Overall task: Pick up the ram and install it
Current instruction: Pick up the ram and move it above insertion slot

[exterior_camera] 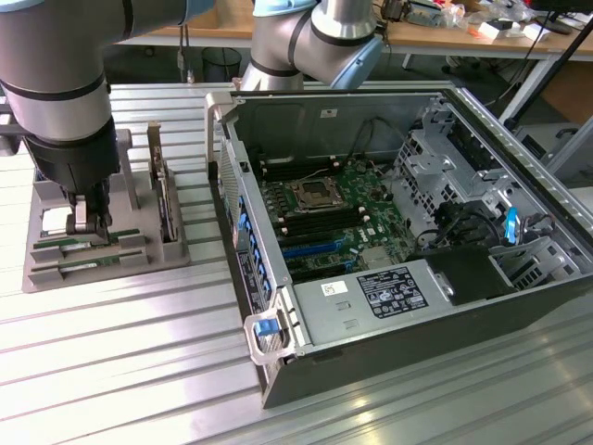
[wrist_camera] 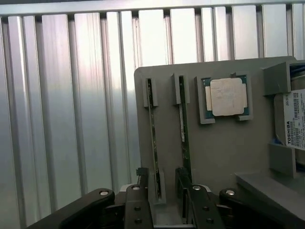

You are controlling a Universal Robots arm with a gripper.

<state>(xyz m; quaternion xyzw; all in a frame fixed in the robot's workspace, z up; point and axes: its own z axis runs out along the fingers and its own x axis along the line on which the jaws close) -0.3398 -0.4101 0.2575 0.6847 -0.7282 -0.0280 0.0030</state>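
As the jaws gape, the ram [wrist_camera: 153, 138] stands between them.

Ribbed aluminium tabletop [exterior_camera: 139, 371] — wooden desk [exterior_camera: 482, 42] behind, black bin [exterior_camera: 220, 63] beneath.

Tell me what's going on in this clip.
A robot arm has its tool down over the grey parts holder on the exterior view's left. The tool is open, with its fingers at one end of the two ram sticks, which stand on edge in their slots. Neither stick is lifted yet. The open computer case sits on the exterior view's right.
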